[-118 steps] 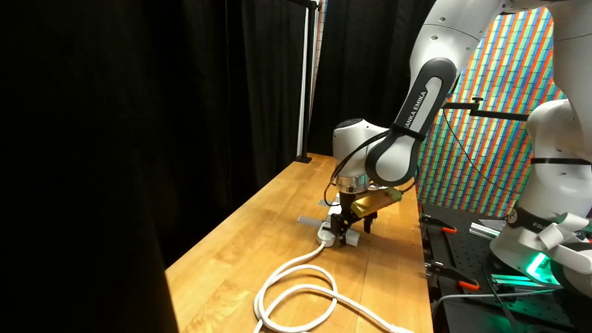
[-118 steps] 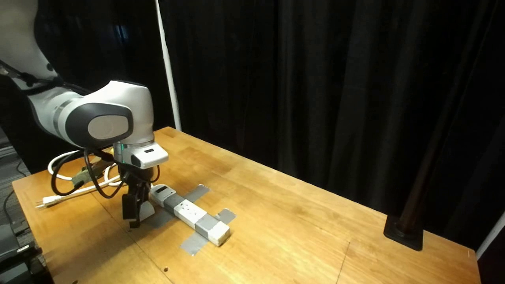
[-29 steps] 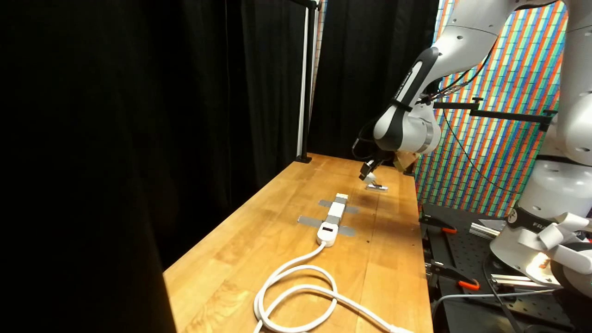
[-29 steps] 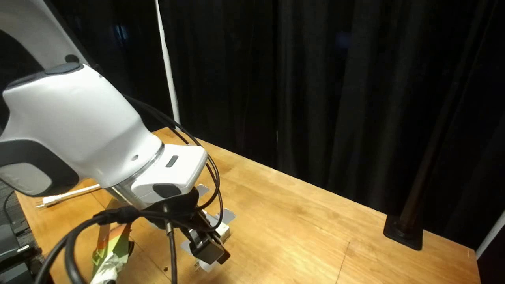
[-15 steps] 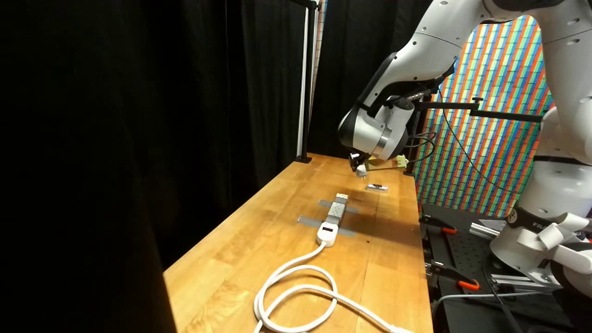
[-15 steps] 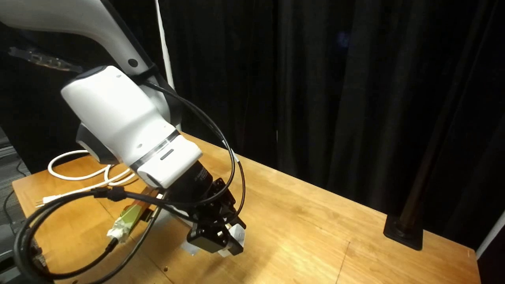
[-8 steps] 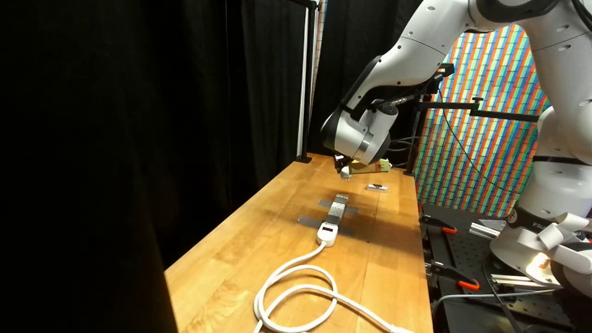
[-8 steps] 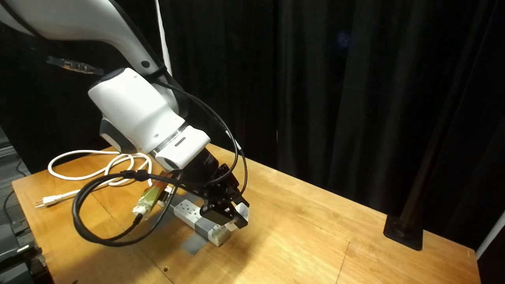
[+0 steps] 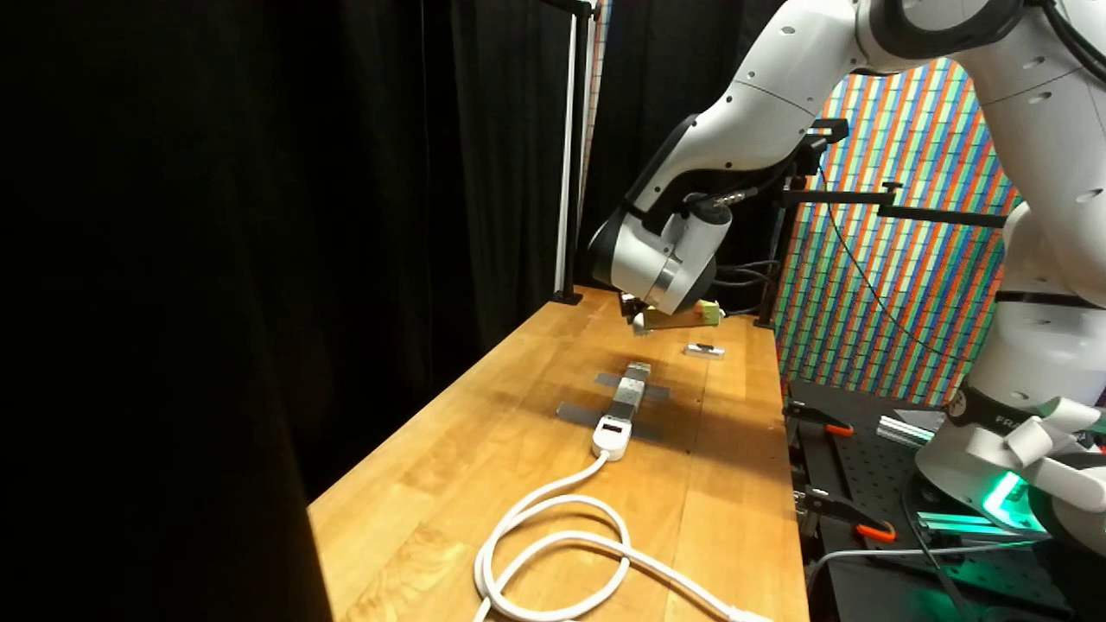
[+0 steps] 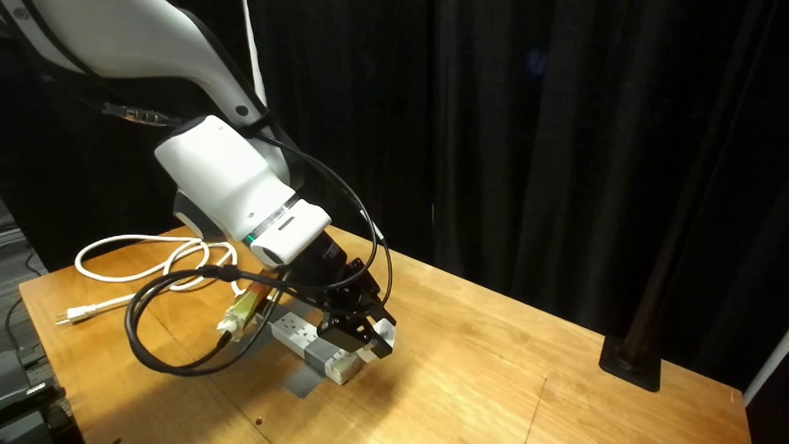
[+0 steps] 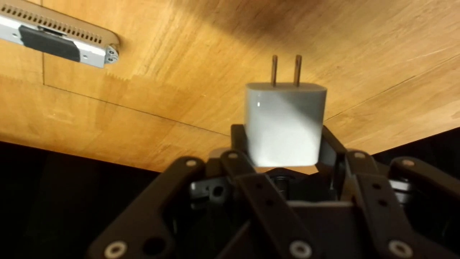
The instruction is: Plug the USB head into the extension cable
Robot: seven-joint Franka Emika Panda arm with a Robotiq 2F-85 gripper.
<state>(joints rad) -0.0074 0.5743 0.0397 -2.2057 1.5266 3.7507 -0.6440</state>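
The USB head [image 11: 285,122] is a white cube with two metal prongs, which point away from the fingers. My gripper [image 11: 285,142] is shut on it, one finger on each side. In an exterior view the tilted gripper [image 10: 374,339] holds the USB head [image 10: 385,331] above the table, near the end of the extension cable [image 10: 290,328]. That white socket strip lies flat, its sockets facing up. The extension cable [image 9: 612,438] also shows in an exterior view, nearer the camera than my gripper [image 9: 635,316]. It is out of the wrist view.
Grey tape [image 9: 577,414] crosses the strip and sticks to the table. A small silver device [image 11: 54,43] lies on the table, also seen as a device [image 9: 704,351] in an exterior view. The looped white cord ends in a plug [image 10: 77,313]. A black pole base [image 10: 632,364] stands at the edge.
Eight seconds ago the gripper was low beside the strip. It has since lifted and tilted. Over the last second it has moved with the USB head toward the strip's end, lately only slightly.
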